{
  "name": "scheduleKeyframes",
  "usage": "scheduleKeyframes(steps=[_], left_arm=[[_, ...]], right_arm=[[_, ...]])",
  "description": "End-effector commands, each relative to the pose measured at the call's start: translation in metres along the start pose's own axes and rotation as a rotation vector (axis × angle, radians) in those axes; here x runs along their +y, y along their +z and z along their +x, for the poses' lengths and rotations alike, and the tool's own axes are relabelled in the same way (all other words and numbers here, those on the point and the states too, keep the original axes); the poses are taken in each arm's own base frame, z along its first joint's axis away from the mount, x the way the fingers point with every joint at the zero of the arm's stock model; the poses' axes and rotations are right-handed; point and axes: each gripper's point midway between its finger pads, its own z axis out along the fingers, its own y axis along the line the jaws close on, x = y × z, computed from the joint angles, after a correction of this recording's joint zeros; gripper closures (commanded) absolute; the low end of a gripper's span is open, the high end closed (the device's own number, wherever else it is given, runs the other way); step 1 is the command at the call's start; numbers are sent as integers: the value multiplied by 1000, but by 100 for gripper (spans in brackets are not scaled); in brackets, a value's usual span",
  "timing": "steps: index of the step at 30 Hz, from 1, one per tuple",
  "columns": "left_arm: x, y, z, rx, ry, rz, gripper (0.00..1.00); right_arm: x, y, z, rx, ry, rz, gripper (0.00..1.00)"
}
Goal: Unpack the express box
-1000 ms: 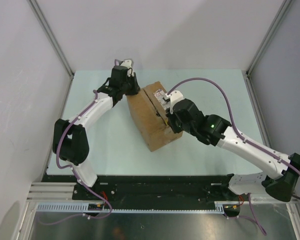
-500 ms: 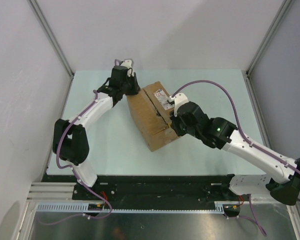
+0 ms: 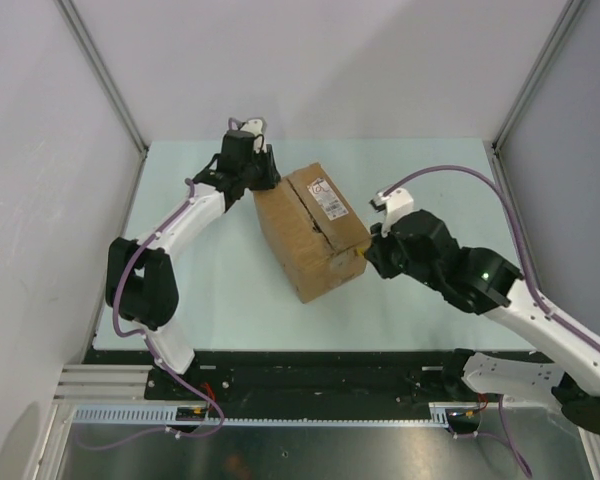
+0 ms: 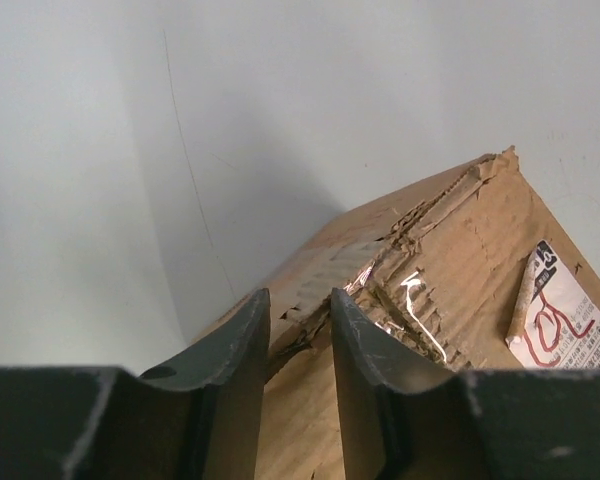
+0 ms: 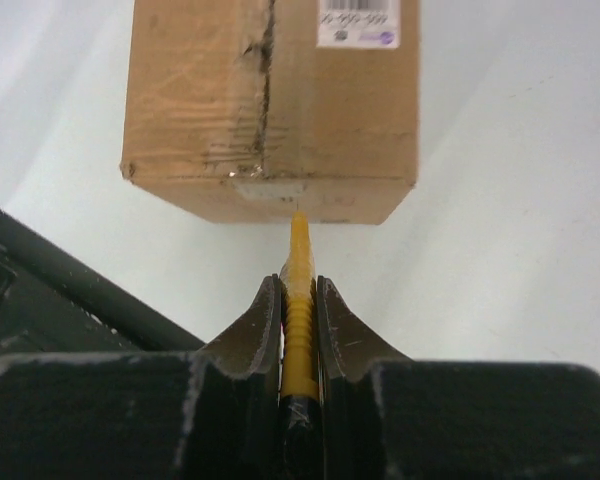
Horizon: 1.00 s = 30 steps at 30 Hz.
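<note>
The express box point(image 3: 310, 232) is a brown carton lying skewed mid-table, flaps down, with a rough seam point(image 5: 268, 80) along its top and a white label point(image 3: 325, 196). My left gripper point(image 3: 263, 183) sits at its far-left corner; in the left wrist view the fingers point(image 4: 242, 345) stand a narrow gap apart around the torn corner edge point(image 4: 298, 318) of the box point(image 4: 450, 270). My right gripper point(image 3: 370, 256) is shut on a yellow utility knife point(image 5: 298, 290), whose tip just meets the end face of the box point(image 5: 270, 100) below the seam.
The pale table point(image 3: 420, 170) is fenced by white walls and metal posts point(image 3: 105, 75). The black base strip point(image 3: 310, 365) runs along the near edge and shows in the right wrist view point(image 5: 60, 270). The left arm reaches along the table's left side.
My right arm has drawn back to the right and toward the near edge, taking the knife from over the box top to off its end. The label is now uncovered. The left arm has stayed put.
</note>
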Motion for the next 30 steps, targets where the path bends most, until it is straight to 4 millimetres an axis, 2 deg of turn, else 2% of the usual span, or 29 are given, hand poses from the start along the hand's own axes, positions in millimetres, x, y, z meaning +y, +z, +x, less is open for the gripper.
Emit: scheduleKeyframes(steps=[1,2,4,5,6,7,9,13,14,15,16,17,19,20,22,23,26,30], left_arm=[[2,-14,36,173,-1,-4,62],[-6,-23,17,129,2,22,60],[-17,-33,1,92,4,63,55],[-24,-43,-15,50,9,79,51],[-26,-49,-23,28,10,83,45],[-27,-54,-29,8,12,81,43],[-23,-70,-46,-53,13,44,35],[1,-94,-60,-142,-17,-92,25],[9,-96,-54,-141,-30,-127,25],[19,-100,-53,-155,-43,-176,24],[22,-110,-54,-176,-67,-189,23],[30,-109,-43,-162,-79,-221,24],[40,-118,-36,-178,-122,-271,31],[48,-114,-16,-143,-130,-294,40],[53,-112,3,-112,-158,-308,48],[57,-109,19,-78,-162,-314,54],[61,-100,48,-9,-185,-313,64],[68,-87,69,50,-196,-336,68]], right_arm=[[-24,-16,-45,-197,112,77,100],[-29,-16,-49,-215,125,99,100],[-44,-15,-61,-263,156,149,100],[-50,-12,-64,-272,178,174,100],[-54,-9,-66,-272,187,179,100],[-67,-7,-71,-289,212,211,100],[-76,0,-72,-286,242,226,100],[-102,16,-77,-288,278,292,100],[-113,19,-77,-288,297,320,100],[-119,30,-72,-261,310,334,100],[-123,36,-73,-261,314,337,100],[-133,43,-70,-247,330,363,100],[-141,62,-63,-206,331,378,100],[-144,67,-60,-195,324,393,100],[-150,82,-54,-164,300,425,100],[-151,87,-52,-155,293,428,100],[-153,107,-46,-121,265,426,100],[-158,130,-32,-70,237,459,100]])
